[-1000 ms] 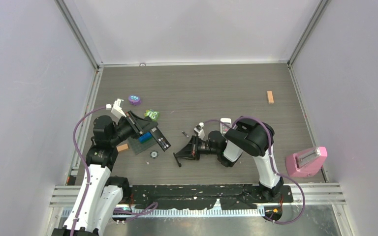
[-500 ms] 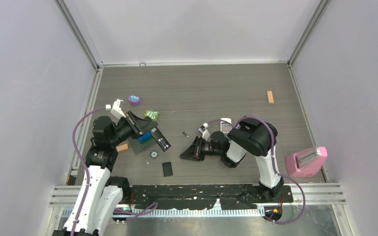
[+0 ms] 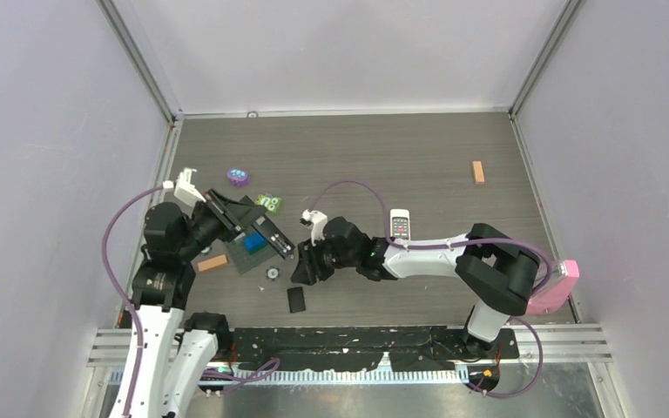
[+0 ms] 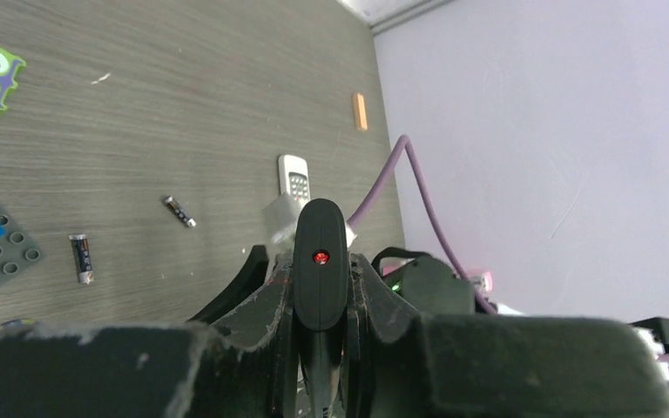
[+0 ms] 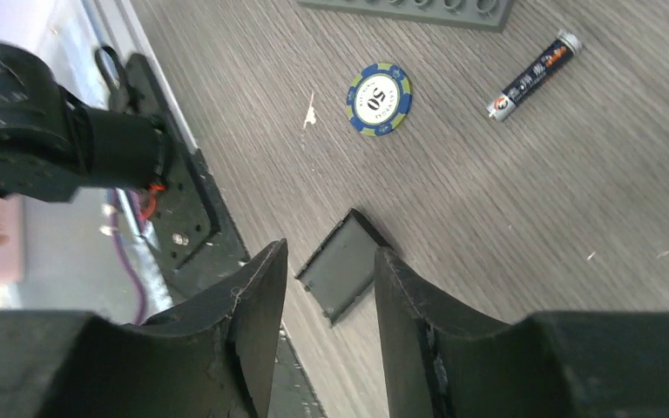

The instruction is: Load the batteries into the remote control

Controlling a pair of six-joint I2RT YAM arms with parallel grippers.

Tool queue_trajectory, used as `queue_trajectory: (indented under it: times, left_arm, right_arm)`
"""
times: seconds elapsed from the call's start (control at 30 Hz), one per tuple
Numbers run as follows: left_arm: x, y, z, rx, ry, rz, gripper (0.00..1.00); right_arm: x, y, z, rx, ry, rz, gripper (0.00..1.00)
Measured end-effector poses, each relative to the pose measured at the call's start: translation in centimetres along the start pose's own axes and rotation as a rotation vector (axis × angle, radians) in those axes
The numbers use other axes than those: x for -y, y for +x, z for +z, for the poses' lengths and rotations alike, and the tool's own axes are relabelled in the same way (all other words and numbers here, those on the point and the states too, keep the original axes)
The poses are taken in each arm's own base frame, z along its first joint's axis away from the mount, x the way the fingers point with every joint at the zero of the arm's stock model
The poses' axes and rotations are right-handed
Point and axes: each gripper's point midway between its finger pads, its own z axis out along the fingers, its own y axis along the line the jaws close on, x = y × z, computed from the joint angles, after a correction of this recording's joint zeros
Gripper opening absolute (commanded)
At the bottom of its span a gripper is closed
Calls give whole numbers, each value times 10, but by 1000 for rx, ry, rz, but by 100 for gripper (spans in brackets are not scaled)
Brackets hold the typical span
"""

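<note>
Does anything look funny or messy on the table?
Yes. A flat black lid, likely a battery cover, lies loose on the table by the front edge, while the left gripper holds the black remote. Two small batteries lie scattered there too, not inside any remote.

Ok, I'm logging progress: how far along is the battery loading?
Done: the black cover panel is off, lying on the table. In hand: the left claw grips the black remote; the right claw hangs open, empty. Left: two batteries lie loose on the table.
</note>
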Motion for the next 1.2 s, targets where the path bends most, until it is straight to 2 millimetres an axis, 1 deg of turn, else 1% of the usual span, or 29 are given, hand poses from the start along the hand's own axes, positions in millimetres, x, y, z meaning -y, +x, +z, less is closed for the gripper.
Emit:
queue_trajectory:
  times: [0.07,0.2,0.27,0.37,0.43,0.67,0.83,0.97,1.03,1.07,1.1,1.13,1.17,1.2]
  left_arm:
    - [8,-10,-6,34,-22,-19,0]
    - [14,-25,-19,106,-77,-66,0]
    - [11,-33,-25,153,-116,-89,0]
    - [1,-42,-30,206,-180,-127,0]
    - [-11,-46,-33,233,-230,-165,0]
    - [-40,-59,-33,285,-340,-243,0]
    - [-58,-65,-32,298,-386,-292,0]
    - [-65,-67,-32,296,-396,-315,0]
    - [-67,-67,-31,294,-396,-322,0]
    - [-68,-66,-31,291,-395,-325,0]
    - [-69,-66,-30,288,-394,-326,0]
    - [-69,-66,-30,285,-393,-330,0]
    - [-70,-65,-29,281,-391,-331,0]
    - [-70,-65,-28,278,-389,-332,0]
  right_arm:
    - [-3,2,2,-27,5,-98,48]
    - [12,19,8,-108,58,-277,50]
    - [21,28,9,-145,78,-357,50]
    - [27,36,9,-182,87,-467,50]
    - [25,38,11,-196,79,-545,50]
    - [8,33,24,-188,55,-753,50]
    - [9,31,35,-201,66,-832,48]
    - [19,35,40,-237,93,-872,40]
    - [21,35,41,-242,103,-889,31]
    - [22,34,41,-243,108,-898,28]
    - [22,34,41,-244,114,-908,21]
    - [24,33,40,-244,125,-920,18]
    - [23,34,41,-245,124,-931,12]
    - [22,34,41,-244,133,-942,9]
